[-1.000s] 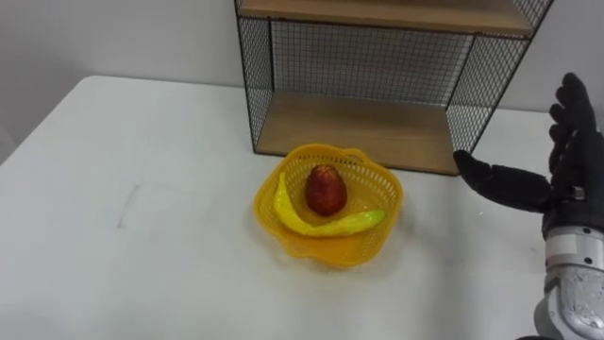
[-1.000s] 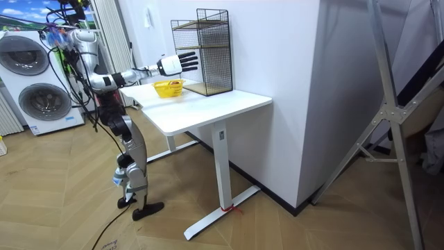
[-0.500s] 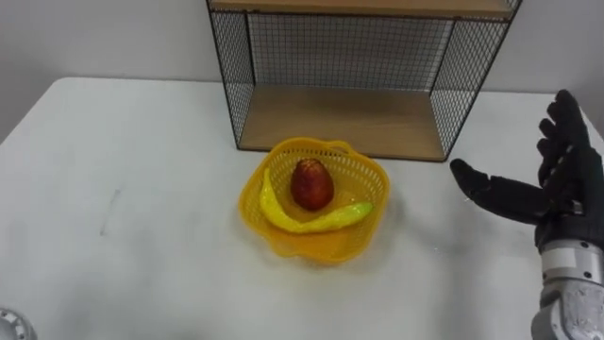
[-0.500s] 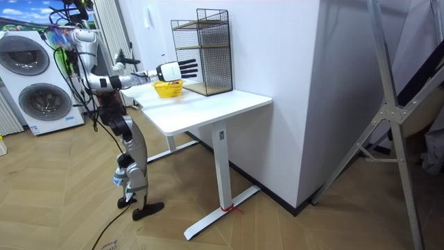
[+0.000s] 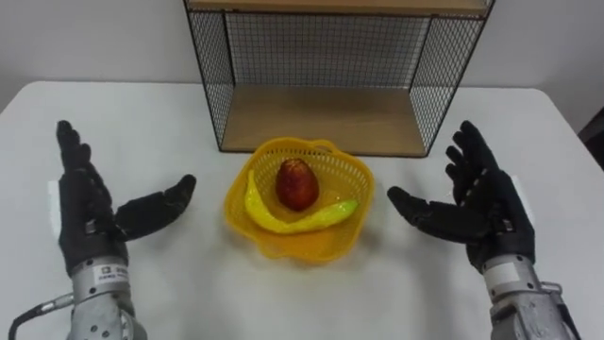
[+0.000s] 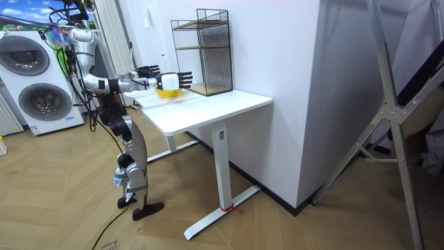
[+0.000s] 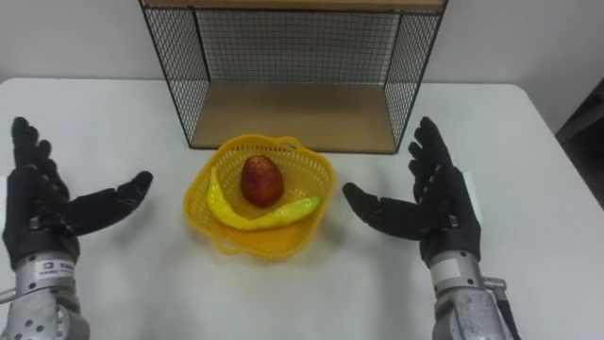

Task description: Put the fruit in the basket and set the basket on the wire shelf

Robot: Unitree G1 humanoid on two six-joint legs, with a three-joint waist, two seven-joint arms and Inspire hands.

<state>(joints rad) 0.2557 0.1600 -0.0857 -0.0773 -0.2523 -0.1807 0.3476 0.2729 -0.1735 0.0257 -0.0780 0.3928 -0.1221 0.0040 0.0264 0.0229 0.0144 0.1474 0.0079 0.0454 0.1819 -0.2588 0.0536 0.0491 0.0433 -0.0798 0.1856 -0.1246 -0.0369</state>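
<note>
Yellow basket (image 5: 299,210) on white table (image 5: 170,283), just in front of wire shelf (image 5: 326,76); red fruit (image 5: 295,183) + banana (image 5: 293,215) inside. Left hand (image 5: 90,212) & right hand (image 5: 481,208) flank basket, fingers spread, palms inward, holding nothing, not touching. Robot stands at table edge, both arms out.
</note>
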